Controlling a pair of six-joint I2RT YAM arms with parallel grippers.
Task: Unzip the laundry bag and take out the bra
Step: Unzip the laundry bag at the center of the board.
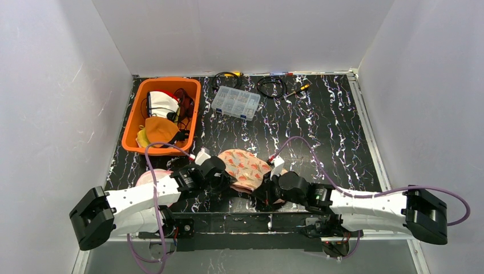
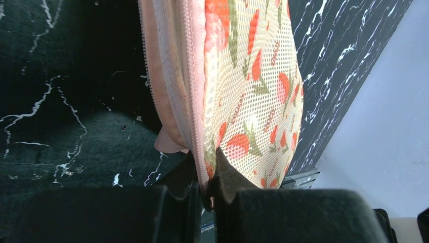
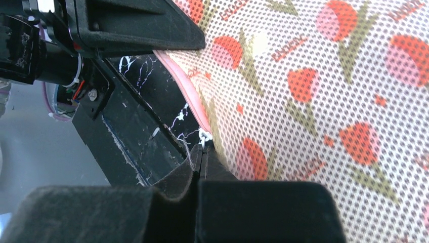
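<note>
Looking at the near edge of the desk, we find the laundry bag about at its middle, between both arms. The left gripper is closed tight on the bag's pink zipper border. The right gripper is also closed, pinching the bag's edge from the other side. An orange basket stands at the far left corner.

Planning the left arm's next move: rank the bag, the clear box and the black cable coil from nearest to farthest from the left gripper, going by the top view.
1. bag: pinched in the left gripper, near edge of the table.
2. clear box: farther back, mid-table.
3. cable coil: near the back edge, right of the box.
</note>
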